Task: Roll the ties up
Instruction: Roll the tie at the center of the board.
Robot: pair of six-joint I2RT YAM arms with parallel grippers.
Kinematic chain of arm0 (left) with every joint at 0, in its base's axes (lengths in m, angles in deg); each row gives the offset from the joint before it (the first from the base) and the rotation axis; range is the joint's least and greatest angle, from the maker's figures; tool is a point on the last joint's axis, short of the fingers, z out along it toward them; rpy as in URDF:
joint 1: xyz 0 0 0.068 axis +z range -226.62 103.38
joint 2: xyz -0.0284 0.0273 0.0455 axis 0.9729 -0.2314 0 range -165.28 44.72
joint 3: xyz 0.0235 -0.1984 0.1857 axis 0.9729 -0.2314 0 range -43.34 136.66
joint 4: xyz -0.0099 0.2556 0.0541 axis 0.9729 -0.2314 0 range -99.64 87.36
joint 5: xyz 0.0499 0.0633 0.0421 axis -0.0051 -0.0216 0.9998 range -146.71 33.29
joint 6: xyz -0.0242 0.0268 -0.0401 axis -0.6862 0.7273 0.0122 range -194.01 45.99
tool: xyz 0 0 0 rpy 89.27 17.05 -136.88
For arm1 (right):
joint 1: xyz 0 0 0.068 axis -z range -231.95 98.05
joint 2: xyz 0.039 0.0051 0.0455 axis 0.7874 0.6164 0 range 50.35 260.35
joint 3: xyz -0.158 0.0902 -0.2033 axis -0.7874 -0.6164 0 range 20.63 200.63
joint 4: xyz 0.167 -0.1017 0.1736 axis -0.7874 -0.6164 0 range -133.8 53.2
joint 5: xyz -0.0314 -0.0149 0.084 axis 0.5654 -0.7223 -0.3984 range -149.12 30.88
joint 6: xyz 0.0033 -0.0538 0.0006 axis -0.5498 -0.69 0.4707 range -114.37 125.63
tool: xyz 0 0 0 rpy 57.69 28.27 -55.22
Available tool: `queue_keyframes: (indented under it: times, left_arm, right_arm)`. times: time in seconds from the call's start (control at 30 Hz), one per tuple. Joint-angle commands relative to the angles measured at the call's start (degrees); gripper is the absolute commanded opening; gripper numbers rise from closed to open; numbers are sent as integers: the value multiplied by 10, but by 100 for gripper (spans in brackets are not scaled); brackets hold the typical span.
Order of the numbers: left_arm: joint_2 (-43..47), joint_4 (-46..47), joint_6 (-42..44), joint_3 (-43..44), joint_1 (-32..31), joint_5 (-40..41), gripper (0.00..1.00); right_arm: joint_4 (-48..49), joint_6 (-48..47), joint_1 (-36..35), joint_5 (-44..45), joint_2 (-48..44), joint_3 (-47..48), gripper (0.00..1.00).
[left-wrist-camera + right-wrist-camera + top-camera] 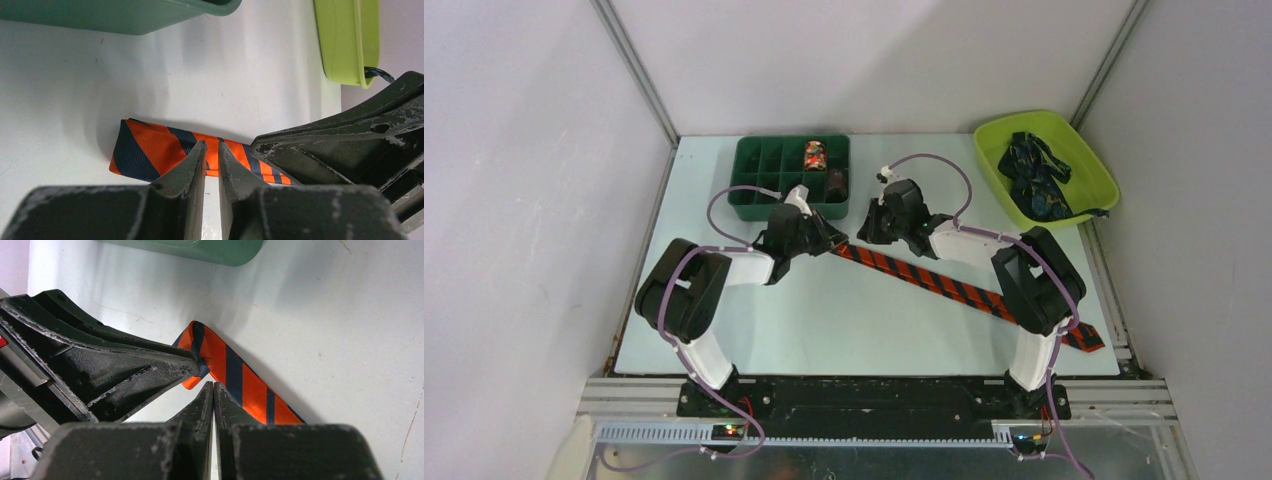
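Note:
A red-orange tie (944, 283) with dark diagonal stripes lies flat on the table, running from the middle to the near right edge. Its far end is folded over (150, 147). My left gripper (832, 240) sits at that fold; its fingers (212, 146) are a narrow gap apart over the tie's near edge, with bare table showing between them. My right gripper (871, 232) faces it from the other side, shut (213, 385), tips at the edge of the tie (250, 385). Whether fabric is pinched there I cannot tell. The right arm hides part of the strip.
A dark green divided tray (759, 212) stands just behind both grippers, holding a small multicoloured roll (815, 156) and a dark roll (837, 183). A lime basin (1024, 120) at the back right holds dark navy ties (1034, 175). Walls close in on both sides.

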Motion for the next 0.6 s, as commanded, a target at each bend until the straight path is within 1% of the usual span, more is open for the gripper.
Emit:
queue_keyframes:
  times: [0.0,0.1,0.43,0.57]
  left_arm:
    - [18,5,2,16,-3,-2,20]
    - [18,7,1,17,-3,-4,20]
    - [69,-21,11,19,2,5,21]
    - [89,-27,15,6,17,10,22]
  right_arm:
    - [9,-10,1,-16,-12,0,6]
    - [16,-6,1,-29,-6,1,8]
    - [20,-4,0,-20,-9,0,9]
    - [24,-10,-5,-37,-8,1,9]
